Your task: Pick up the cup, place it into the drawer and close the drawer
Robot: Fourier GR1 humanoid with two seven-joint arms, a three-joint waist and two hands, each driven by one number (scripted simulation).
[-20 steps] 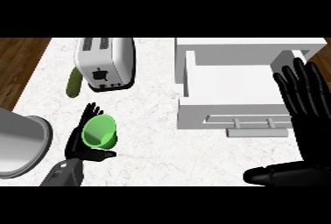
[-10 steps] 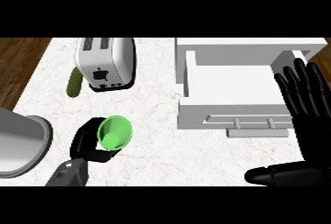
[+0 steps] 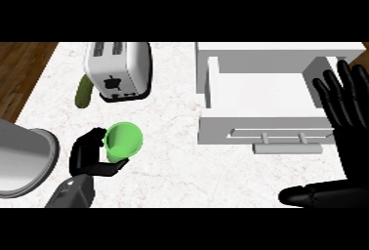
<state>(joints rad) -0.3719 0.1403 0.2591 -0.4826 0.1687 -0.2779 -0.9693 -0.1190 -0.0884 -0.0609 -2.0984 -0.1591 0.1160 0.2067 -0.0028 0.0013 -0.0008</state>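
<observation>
A green cup is tilted with its mouth facing up and right, held over the marble counter at lower left. My left hand is curled round it from the left and below. The white drawer stands pulled out at the right, its inside bare, with a bar handle on its front. My right hand is open, fingers straight and pointing up, over the drawer's right side; its thumb lies at the lower right.
A white toaster stands at the back left with a green cucumber-like item beside it. A large grey metal pot sits at the left edge. Wooden floor shows beyond the counter's left edge.
My left hand closed on the cup, then lifted and tilted it, its mouth turning to the right. The right hand has shifted a little to the right.
</observation>
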